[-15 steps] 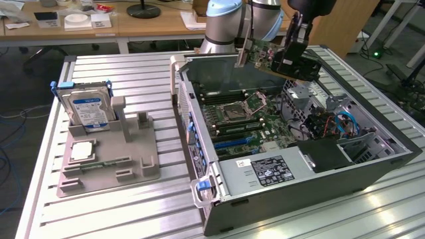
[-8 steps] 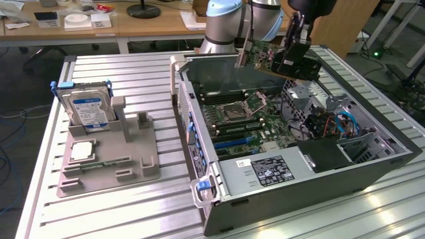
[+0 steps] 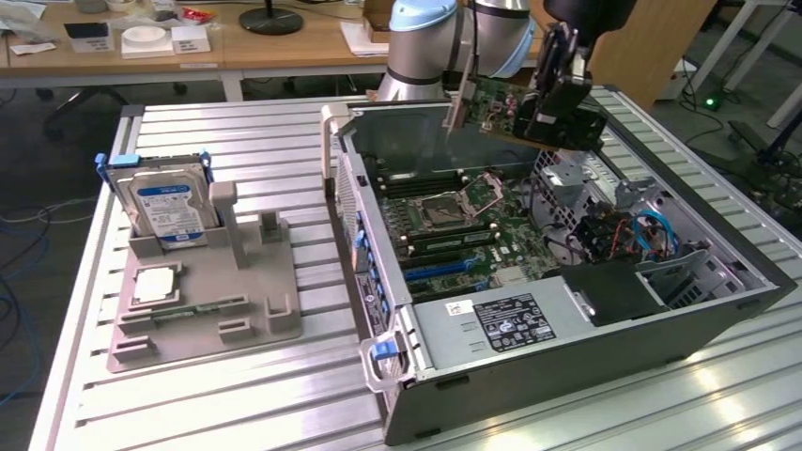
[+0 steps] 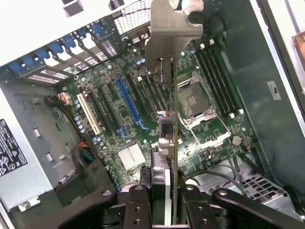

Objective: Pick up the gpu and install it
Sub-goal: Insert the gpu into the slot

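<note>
Gpu (image 3: 508, 111) held in the air over the open computer case (image 3: 564, 376).

The fingers (image 4: 138, 207) pinch the gpu by its edge, the card tilted above the far end of the case and apart from the motherboard (image 3: 464, 235) inside, where a power supply (image 3: 501, 324) also sits. On the desk (image 3: 251, 395), at the exterior view's left, a grey tray (image 3: 239, 272) holds an upright hard drive (image 3: 163, 202), a flat processor chip (image 3: 153, 285) and a memory stick (image 3: 188, 310).

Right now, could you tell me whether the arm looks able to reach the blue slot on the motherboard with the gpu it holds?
Probably yes. The case lies open side up, the gripper holds the gpu above it, and nothing appears to stand over the blue slot.
</note>
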Controlling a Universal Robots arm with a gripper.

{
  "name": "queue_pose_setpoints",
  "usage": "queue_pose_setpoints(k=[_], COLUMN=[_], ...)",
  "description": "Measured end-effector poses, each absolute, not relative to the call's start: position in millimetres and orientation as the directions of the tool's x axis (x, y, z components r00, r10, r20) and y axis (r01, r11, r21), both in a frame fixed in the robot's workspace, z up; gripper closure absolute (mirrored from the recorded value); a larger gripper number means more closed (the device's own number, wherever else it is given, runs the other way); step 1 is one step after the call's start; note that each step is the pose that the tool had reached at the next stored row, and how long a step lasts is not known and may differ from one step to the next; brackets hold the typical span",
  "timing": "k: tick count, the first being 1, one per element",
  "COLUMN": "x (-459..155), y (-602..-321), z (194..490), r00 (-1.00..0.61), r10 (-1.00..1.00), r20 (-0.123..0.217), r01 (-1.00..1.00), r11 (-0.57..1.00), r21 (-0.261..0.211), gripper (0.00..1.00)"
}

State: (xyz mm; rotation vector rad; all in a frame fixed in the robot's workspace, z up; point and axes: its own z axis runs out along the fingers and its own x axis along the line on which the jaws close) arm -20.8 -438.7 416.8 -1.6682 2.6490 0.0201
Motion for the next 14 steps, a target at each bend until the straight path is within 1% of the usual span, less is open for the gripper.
queue_pose_setpoints(k=[14], x=[-20.7], y=[-440.7], z=[416.6], r00=[-0.317], r10=[-0.948], r20=[-0.016], r01=[-0.948], r11=[0.317], r21=[0.005], gripper=[0.72])
